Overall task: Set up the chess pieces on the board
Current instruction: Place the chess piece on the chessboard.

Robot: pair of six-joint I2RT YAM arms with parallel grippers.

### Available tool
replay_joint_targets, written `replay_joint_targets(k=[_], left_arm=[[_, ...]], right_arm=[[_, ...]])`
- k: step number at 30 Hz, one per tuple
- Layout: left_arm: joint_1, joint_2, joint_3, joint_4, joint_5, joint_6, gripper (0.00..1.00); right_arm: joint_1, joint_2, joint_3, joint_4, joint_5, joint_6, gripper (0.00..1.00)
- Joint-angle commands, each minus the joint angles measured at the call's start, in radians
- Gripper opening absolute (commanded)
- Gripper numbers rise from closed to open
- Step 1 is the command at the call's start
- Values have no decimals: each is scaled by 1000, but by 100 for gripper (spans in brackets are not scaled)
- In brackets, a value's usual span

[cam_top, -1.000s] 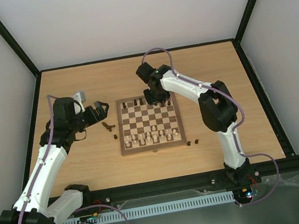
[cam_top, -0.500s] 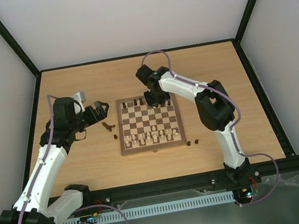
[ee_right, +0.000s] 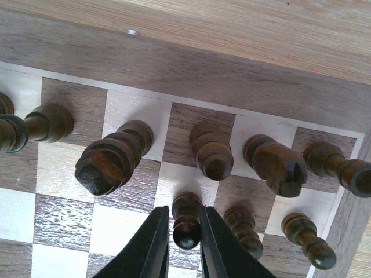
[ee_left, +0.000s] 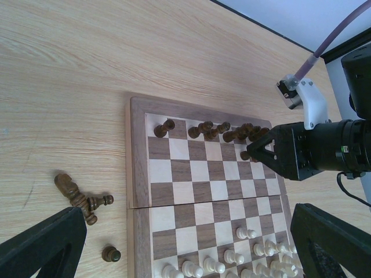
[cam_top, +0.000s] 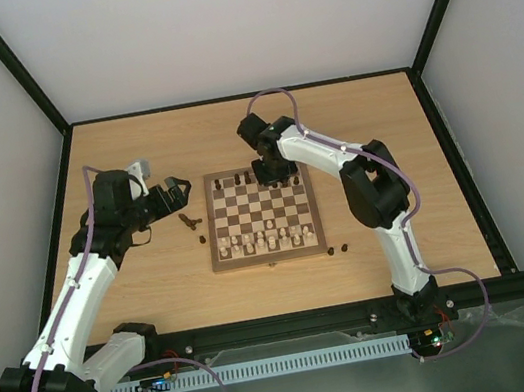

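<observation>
Dark brown on cream and brown: hanging the right hand (ee_right: 184, 215) over the right half of the board (cam_top: 263, 210), at its far side. Bracketing one upright pawn (ee_right: 186, 231) in the second row from the far edge, with the fingers (ee_right: 148, 249) very close on both its sides; not being able to tell whether pressing it or standing just clear of it. Crowding around that pawn with other dark pieces (ee_left: 208, 128), most of them in the far row, two beside it in the second row. Lying flat in the middle of the bench (cam_top: 383, 134), as for the board, with cream pieces (ee_left: 210, 265) standing in its near rows. Holding the left hand (cam_top: 173, 191) wide apart and with nothing in it, above the bench near the board's far-left corner. Lying on the bench just left of the board, as for a few loose pieces (ee_left: 78, 197), also dark; sitting by its near-right corner, as for two others.
</observation>
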Motion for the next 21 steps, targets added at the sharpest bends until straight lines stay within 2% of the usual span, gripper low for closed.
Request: replay_joint_targets(k=[1, 10, 21], left_arm=[[5, 0, -6, 10, -5, 6, 99], [5, 0, -5, 11, -2, 3, 99], [5, -13, 0, 5, 2, -2, 99]], right_arm=[[7, 9, 29, -41, 6, -5, 17], [7, -22, 23, -46, -4, -3, 18], [20, -205, -68, -59, 11, 12, 27]])
